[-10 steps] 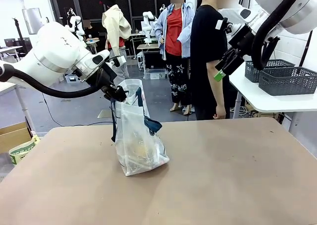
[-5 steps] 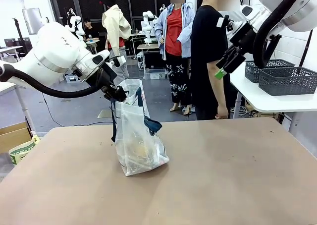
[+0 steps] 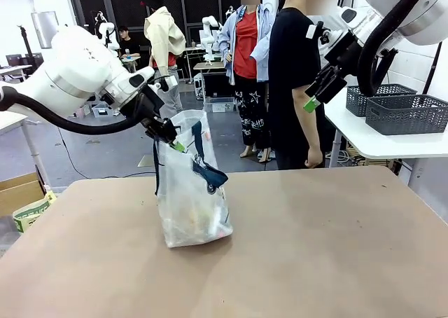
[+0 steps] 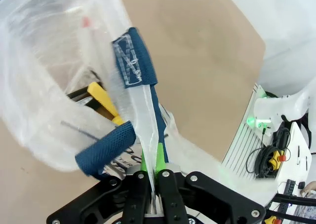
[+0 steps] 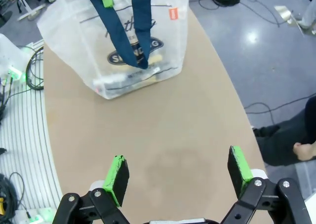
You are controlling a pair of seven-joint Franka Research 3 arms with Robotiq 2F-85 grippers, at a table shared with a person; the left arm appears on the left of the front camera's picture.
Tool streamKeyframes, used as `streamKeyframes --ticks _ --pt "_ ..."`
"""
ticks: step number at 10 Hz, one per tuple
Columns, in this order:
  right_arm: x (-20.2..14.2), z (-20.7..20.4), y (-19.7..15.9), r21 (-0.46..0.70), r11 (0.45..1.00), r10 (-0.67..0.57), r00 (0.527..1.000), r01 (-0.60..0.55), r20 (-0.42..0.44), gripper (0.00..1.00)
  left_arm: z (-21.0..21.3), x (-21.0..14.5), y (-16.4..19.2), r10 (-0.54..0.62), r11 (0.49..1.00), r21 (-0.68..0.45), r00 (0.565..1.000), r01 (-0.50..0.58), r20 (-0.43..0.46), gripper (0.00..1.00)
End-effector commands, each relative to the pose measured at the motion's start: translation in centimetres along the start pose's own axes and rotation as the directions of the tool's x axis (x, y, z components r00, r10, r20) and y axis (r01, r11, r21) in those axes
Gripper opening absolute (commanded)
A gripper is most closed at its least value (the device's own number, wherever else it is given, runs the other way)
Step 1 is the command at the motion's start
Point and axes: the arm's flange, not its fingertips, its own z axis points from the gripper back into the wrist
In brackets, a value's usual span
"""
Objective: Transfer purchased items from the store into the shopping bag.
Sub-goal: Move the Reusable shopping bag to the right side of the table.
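Observation:
The clear shopping bag (image 3: 190,204) with navy strap handles stands on the brown table, left of centre. My left gripper (image 3: 173,143) is shut on the bag's top edge by one strap (image 4: 134,62), its green pads (image 4: 159,157) pinching the plastic. Purchased items show dimly through the bag, a yellow piece (image 4: 102,99) and a yellowish lump (image 3: 187,207) among them. My right gripper (image 3: 316,92) hangs open high at the right, far from the bag (image 5: 118,41), with nothing between its pads (image 5: 117,177). The store, a dark grey lattice basket (image 3: 406,113), sits on a white side table.
A person in black (image 3: 294,73) stands at the far side, hands down. A second grey basket (image 3: 369,98) sits behind the first on the white table (image 3: 392,144). A cardboard box (image 3: 21,192) lies on the floor at the left.
My left gripper has risen a little with the bag's top, pulling the bag taller and shifting it slightly left. The right gripper moved up slightly early on, then held still.

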Motion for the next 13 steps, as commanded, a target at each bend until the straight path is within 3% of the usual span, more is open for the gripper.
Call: streamKeyframes --ticks 1,4,6,8,12,13 --pt "-0.1 0.1 0.0 -0.002 1.000 0.006 1.000 -0.006 -0.005 1.00 4.3 1.0 -0.5 -0.054 0.998 -0.018 0.999 0.054 0.001 0.00" --pt "-0.1 0.1 0.0 -0.002 1.000 0.006 1.000 -0.006 -0.005 1.00 8.1 2.7 -0.3 -0.034 0.994 0.101 0.995 0.043 -0.091 0.00" --pt "-0.1 0.1 0.0 -0.002 1.000 0.006 1.000 -0.006 -0.005 1.00 9.9 3.6 0.2 0.094 0.962 0.270 0.970 -0.030 -0.224 0.00" --pt "-0.1 0.1 0.0 -0.002 1.000 0.006 1.000 -0.006 -0.005 1.00 10.3 5.1 0.1 0.239 0.903 0.419 0.924 -0.099 -0.298 0.00" --pt "-0.1 0.1 0.0 -0.002 1.000 0.006 1.000 -0.006 -0.005 1.00 9.8 7.6 -0.6 0.406 0.771 0.634 0.814 -0.061 -0.415 0.00" --pt "-0.1 0.1 0.0 -0.002 1.000 0.006 1.000 -0.006 -0.005 1.00 9.5 8.0 -0.6 0.402 0.770 0.636 0.806 -0.042 -0.434 0.00"
